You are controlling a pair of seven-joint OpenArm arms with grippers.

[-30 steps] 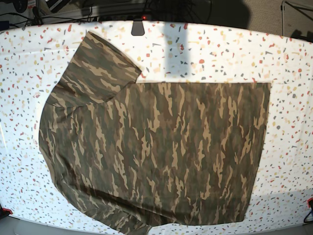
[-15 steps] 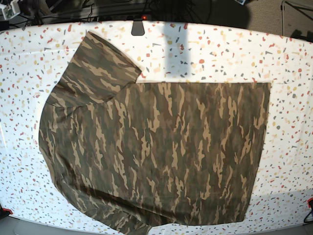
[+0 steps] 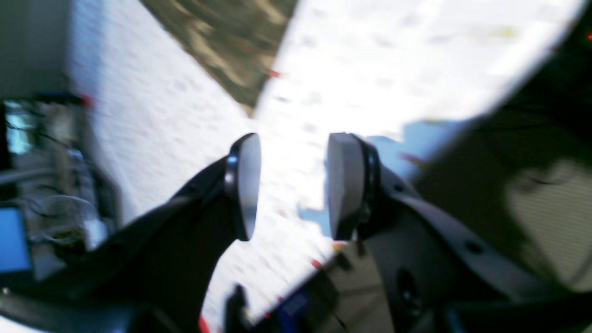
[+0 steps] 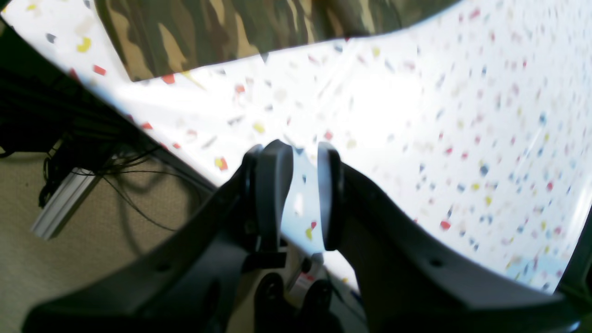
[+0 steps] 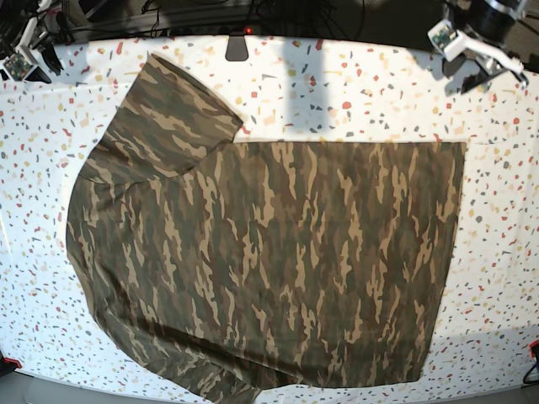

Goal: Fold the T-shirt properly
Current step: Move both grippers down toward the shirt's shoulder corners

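Observation:
The camouflage T-shirt (image 5: 269,261) lies spread flat on the speckled white table (image 5: 362,84), one sleeve (image 5: 173,114) pointing to the far left and its straight hem on the right. My left gripper (image 5: 482,74) hovers over the table's far right corner, off the cloth. In its blurred wrist view the left gripper (image 3: 293,185) is open and empty, with a corner of the T-shirt (image 3: 231,41) ahead. My right gripper (image 5: 29,63) hangs at the far left corner. Its jaws (image 4: 301,194) stand a little apart with nothing between them, and the T-shirt's sleeve (image 4: 231,27) lies beyond.
A small black fitting (image 5: 237,46) sits at the middle of the table's far edge. Cables and dark gear (image 5: 168,17) lie behind the table. A red clamp (image 5: 532,347) shows at the near right edge. Carpet and cables (image 4: 69,194) lie below the far edge.
Both arms have come into the base view at the far corners. The left gripper's jaws have widened. The T-shirt has not moved.

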